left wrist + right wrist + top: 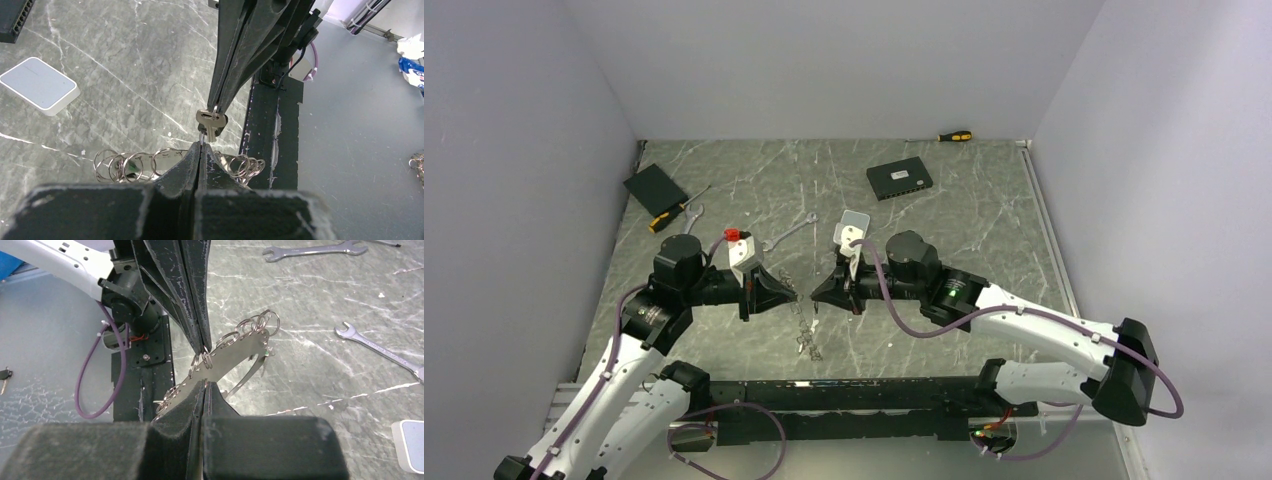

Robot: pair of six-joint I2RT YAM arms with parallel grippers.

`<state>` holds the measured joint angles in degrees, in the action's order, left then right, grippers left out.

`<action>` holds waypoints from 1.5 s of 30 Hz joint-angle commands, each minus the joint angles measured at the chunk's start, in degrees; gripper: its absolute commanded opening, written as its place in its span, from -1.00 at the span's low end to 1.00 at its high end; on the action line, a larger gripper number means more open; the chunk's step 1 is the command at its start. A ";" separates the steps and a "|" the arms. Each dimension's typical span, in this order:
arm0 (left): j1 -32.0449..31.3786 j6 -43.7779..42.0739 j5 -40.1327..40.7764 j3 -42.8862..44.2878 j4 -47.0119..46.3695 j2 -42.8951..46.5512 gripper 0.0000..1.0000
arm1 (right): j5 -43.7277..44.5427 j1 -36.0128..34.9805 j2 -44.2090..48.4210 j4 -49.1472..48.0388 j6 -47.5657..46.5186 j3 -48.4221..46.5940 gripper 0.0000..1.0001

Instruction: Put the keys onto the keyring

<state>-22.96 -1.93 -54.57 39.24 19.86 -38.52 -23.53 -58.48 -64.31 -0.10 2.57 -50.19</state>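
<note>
My two grippers meet tip to tip above the table. In the left wrist view my left gripper is shut, pinching a thin wire ring of the keyring. A small silver key hangs at the shut tips of my right gripper. From the right wrist view, my right gripper is shut just below the left gripper. From my left gripper hangs the keyring, a flat silvery strip strung with several wire rings, also seen as the keyring and the keyring.
A white box sits just behind the right wrist. Two wrenches lie beyond the grippers. A black box, another black box, a screwdriver and a second screwdriver lie farther back. The black base rail runs close below.
</note>
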 commanded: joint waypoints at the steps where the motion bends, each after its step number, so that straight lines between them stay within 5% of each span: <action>1: -0.25 -0.79 -0.81 2.68 -1.63 0.11 -1.00 | 0.49 0.21 -0.48 -4.11 0.28 -0.94 -1.00; 45: -0.25 -0.93 -0.63 2.75 -1.47 -0.23 -1.00 | -4.38 0.03 -4.52 -7.29 2.54 -4.32 -1.00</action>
<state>-22.96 -1.96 -54.50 39.24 20.08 -38.85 -27.40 -58.48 -68.75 -3.31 4.19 -51.81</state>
